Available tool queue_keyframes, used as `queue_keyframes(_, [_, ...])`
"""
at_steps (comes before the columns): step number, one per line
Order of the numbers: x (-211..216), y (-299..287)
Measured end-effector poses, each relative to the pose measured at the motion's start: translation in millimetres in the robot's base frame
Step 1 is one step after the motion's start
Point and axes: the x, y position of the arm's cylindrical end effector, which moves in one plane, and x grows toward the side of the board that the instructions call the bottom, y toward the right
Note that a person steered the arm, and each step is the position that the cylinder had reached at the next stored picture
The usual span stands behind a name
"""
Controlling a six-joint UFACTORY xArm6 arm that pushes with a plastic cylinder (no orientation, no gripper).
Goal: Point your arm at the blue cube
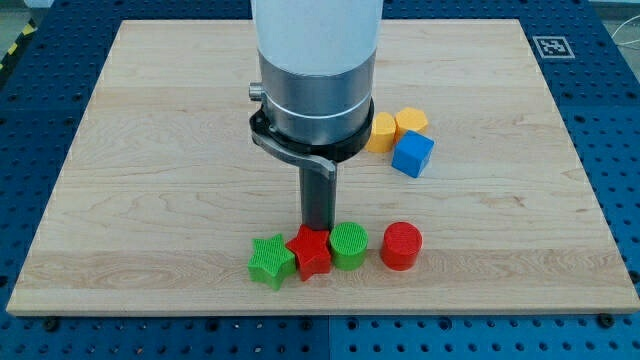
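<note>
The blue cube (413, 154) lies right of the board's middle, touching two yellow blocks: a yellow hexagonal block (411, 122) just above it and a yellow block (382, 132) to its upper left. My tip (318, 229) stands at the lower middle, right behind a red star block (312, 252) and apparently touching it. The tip is well to the left of and below the blue cube. The arm's white and grey body (314, 70) hides the board's upper middle.
A row of blocks sits near the board's bottom edge: a green star block (270, 261), the red star, a green cylinder (349, 244) and a red cylinder (402, 245). The wooden board (150, 150) lies on a blue perforated table. A marker tag (552, 45) is at the top right corner.
</note>
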Motion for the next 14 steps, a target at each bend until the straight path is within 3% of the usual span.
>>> queue_keyframes(2, [-59, -1])
queue_keyframes(5, [-78, -1])
queue_keyframes(9, [-149, -12])
queue_keyframes(12, [-183, 25])
queue_keyframes(14, [-198, 79])
